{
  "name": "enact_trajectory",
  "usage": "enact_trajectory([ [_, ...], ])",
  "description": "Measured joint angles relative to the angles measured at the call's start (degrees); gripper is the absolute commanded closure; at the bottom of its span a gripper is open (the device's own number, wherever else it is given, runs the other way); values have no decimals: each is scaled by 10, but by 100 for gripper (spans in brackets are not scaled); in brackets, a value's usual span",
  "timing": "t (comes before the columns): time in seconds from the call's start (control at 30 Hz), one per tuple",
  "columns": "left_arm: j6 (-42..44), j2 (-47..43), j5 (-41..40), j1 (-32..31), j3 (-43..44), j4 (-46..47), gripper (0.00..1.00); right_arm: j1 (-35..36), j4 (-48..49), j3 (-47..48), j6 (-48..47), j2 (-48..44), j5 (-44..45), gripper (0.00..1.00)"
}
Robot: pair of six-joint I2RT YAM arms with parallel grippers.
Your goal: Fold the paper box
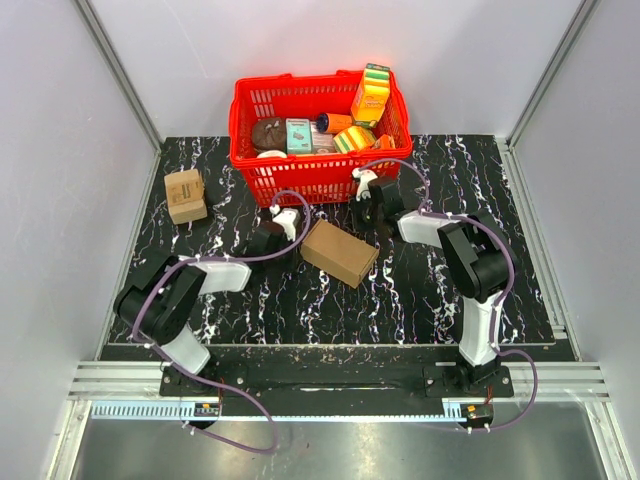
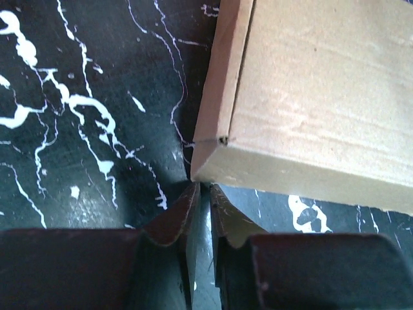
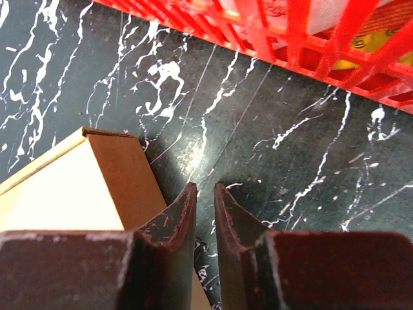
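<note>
Black marbled table point(image 1: 300, 310) beneath two arms. Left gripper point(image 2: 201, 188) and right gripper point(image 3: 205, 188) are both nearly closed and empty, flanking the paper box point(image 1: 340, 252) at centre frame. Pinched tips nudging it would likely skid or dent the cardboard.

The paper box point(image 2: 310, 97) runs off the left wrist view's top and right edges; contents of the red basket point(image 3: 297, 26) blur behind its mesh.
</note>
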Motion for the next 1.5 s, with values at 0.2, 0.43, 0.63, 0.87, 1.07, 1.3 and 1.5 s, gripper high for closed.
enact_trajectory([
  [0.2, 5, 31, -6, 0, 35, -8, 90, 0, -3, 9, -15, 8, -40, 77],
  [0.43, 18, 47, -7, 0, 55, -12, 93, 0, -3, 12, -31, 11, -91, 77],
  [0.63, 27, 48, 0, 0, 56, -12, 94, 0, -11, 30, -49, 27, -119, 77],
  [0.87, 39, 51, 19, 4, 57, -11, 96, 2, -41, 50, -68, 34, -145, 76],
  [1.07, 45, 51, 23, 2, 57, -10, 97, 5, -58, 61, -87, 36, -156, 76],
  [1.3, 45, 50, 27, -12, 57, -12, 97, 5, -60, 66, -101, 36, -160, 71],
  [1.5, 27, -3, 15, -22, 12, -33, 98, 16, -87, 66, -90, 36, -110, 67],
])
